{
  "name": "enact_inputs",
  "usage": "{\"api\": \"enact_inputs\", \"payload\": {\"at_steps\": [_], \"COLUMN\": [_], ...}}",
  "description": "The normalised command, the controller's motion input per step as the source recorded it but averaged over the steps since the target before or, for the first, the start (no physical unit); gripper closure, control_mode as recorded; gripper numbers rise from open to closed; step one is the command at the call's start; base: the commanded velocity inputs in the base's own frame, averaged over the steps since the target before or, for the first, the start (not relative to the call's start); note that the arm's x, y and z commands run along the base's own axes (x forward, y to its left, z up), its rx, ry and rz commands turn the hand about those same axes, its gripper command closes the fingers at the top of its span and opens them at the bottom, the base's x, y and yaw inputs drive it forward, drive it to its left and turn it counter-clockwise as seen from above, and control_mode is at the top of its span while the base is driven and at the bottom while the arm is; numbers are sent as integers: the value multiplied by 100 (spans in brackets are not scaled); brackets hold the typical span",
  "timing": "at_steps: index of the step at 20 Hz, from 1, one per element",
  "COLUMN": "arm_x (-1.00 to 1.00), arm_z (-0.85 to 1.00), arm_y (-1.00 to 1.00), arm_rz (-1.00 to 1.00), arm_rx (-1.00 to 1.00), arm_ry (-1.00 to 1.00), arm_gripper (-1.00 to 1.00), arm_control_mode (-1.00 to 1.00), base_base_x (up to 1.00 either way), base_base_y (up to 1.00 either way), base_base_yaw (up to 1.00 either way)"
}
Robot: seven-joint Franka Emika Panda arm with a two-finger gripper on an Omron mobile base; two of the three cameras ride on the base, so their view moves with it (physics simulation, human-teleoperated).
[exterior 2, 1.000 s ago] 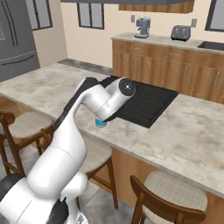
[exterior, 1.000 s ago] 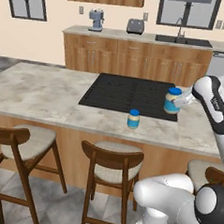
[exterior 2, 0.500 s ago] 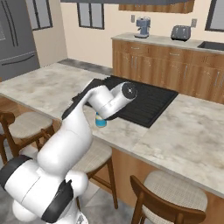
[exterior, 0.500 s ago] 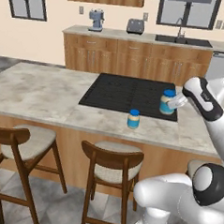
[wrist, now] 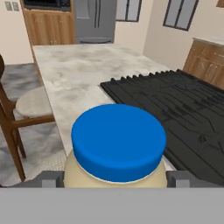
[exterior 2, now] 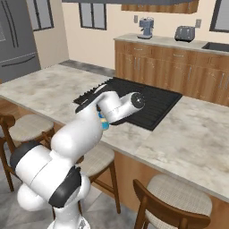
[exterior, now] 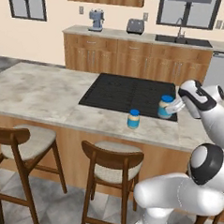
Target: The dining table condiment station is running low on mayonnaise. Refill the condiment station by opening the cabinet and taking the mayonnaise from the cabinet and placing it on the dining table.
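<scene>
The squat cream-bodied mayonnaise jar with the blue lid (exterior: pixel 165 106) sits upright between the spread fingers of the white arm's two-finger gripper (wrist: pixel 116 178), which flank its body. It stands at the black cooktop's (exterior: pixel 124 92) near edge on the beige marbled dining table (exterior: pixel 35 88); a twin jar (exterior: pixel 133 119) stands nearby. Whether the jar rests on the surface cannot be told.

Against the far wall, a wooden back surface (exterior: pixel 137 38) with a blue-grey coffee machine (exterior: pixel 95 20) and a dark toaster (exterior: pixel 135 25) well apart. Further right, an inset sink (exterior: pixel 183 41) with a faucet (exterior: pixel 179 27). Wooden stools (exterior: pixel 114 163) with pale woven seats in the foreground. Grey fridge (exterior 2: pixel 18 38) at the left of the right base view, possibly double-doored.
</scene>
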Motion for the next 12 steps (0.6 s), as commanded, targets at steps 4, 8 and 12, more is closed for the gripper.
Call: {"api": "enact_inputs", "payload": {"at_steps": [4, 8, 12], "arm_x": [22, 18, 19], "arm_z": [-49, -46, -44], "arm_y": [0, 0, 0], "arm_rz": [3, 1, 0], "arm_rx": [0, 0, 0], "arm_ry": [0, 0, 0], "arm_gripper": [100, 100, 100], "arm_control_mode": [-100, -100, -100], "base_base_x": [0, 0, 0], "base_base_y": [0, 0, 0], "base_base_yaw": [0, 0, 0]}}
